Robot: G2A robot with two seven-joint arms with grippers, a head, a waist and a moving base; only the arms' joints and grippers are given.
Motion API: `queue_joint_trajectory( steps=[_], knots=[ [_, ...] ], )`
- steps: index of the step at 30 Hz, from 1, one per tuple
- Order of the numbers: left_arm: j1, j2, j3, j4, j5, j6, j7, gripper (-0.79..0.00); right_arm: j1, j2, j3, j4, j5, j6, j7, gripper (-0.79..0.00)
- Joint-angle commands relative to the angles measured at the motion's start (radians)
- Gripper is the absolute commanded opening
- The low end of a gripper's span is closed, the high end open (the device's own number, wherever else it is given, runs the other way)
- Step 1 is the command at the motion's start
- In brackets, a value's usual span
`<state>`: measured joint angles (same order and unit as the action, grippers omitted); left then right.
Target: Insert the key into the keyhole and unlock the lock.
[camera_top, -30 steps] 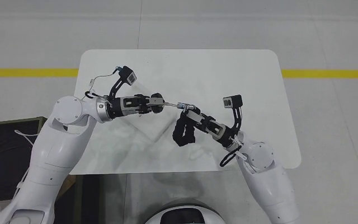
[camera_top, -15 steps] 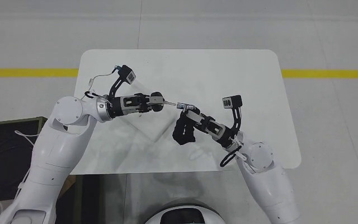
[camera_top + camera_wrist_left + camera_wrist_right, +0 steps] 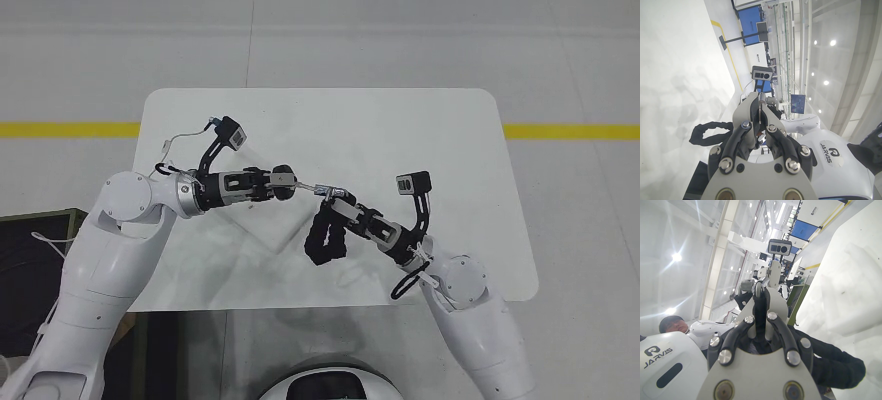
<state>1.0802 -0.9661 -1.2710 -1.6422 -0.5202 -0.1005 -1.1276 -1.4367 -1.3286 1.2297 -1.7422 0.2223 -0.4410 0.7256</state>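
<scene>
Above the middle of the white table [image 3: 420,130] my two grippers meet tip to tip. My left gripper [image 3: 288,183] is shut on a thin metal key [image 3: 759,113], whose blade [image 3: 308,186] points at the lock. My right gripper [image 3: 343,204] is shut on the lock's black fabric-covered cable just behind its metal head [image 3: 756,288]. The key tip is at the silver lock cylinder [image 3: 771,100]; whether it is inside the keyhole I cannot tell. The rest of the black cable [image 3: 322,240] hangs in a loop below the right gripper.
The table's bare top stretches to the far edge and to the right side. A yellow floor line [image 3: 60,129] runs behind the table. A dark box [image 3: 30,250] stands on the floor beyond the table's left edge.
The hanging black loop has drifted slightly toward the table's near edge. Both grippers keep their holds and nearly the same places.
</scene>
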Motion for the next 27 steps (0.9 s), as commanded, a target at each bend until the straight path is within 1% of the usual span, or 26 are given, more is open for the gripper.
queue_joint_trajectory(
  steps=[1,19,20,21,27],
  knots=[
    [-0.001,-0.002,0.003,-0.001,0.0,-0.002,-0.008,-0.785,0.001,0.0,-0.002,-0.001,-0.001,0.001,0.001,-0.785],
    [-0.011,-0.015,-0.002,-0.005,-0.009,-0.021,-0.076,-0.785,0.002,0.002,-0.006,-0.004,0.0,0.001,0.011,-0.785],
    [-0.011,-0.016,-0.003,-0.004,-0.018,-0.02,-0.081,-0.662,0.002,0.002,-0.005,-0.006,0.006,0.003,0.012,-0.785],
    [-0.011,-0.017,-0.005,-0.004,-0.021,-0.019,-0.084,0.0,0.003,0.003,-0.004,-0.006,0.011,0.006,0.012,-0.785],
    [-0.011,-0.02,-0.011,0.0,-0.042,-0.007,-0.102,0.0,0.011,0.005,0.001,-0.012,0.01,0.025,0.026,-0.785]
  ],
)
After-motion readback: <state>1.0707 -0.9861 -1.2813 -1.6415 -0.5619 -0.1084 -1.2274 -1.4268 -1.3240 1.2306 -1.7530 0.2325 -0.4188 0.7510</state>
